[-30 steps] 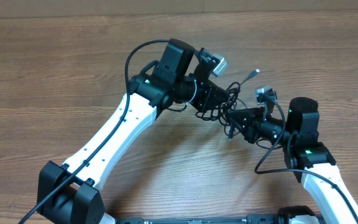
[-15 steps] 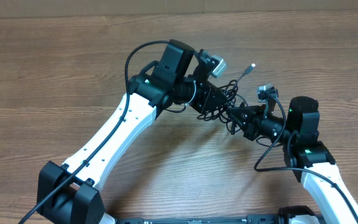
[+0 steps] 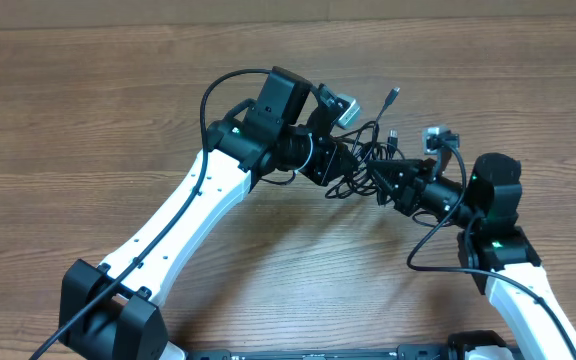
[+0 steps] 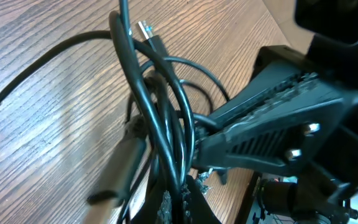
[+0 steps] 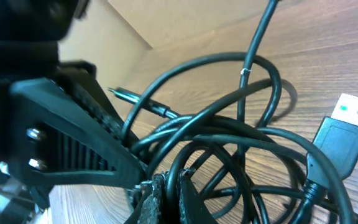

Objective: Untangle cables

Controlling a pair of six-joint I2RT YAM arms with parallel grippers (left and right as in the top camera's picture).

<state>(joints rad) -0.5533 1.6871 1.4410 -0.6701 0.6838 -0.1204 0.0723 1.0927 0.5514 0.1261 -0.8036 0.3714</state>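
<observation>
Both claws meet at mid-table, where the cables (image 3: pixel 373 158) sit bunched between them over the wooden table (image 3: pixel 88 100); I cannot tell whether the bundle clears the wood. I have the left gripper (image 4: pixel 178 208) pinched fully closed on a few strands on its side of the bundle. The right gripper (image 5: pixel 165 194) is closed the same way on strands opposite, and the two sets of tips are close together. My worry is that pulling apart from here could cinch the crossed loops into a tighter knot, or let a thin cord slip from the narrow tips. The USB plug (image 5: pixel 347 121) could also snag in a loop. The cords are slim, round, glossy black and springy. The plug is boxy with a silver mouth, and the table is matte woodgrain.
</observation>
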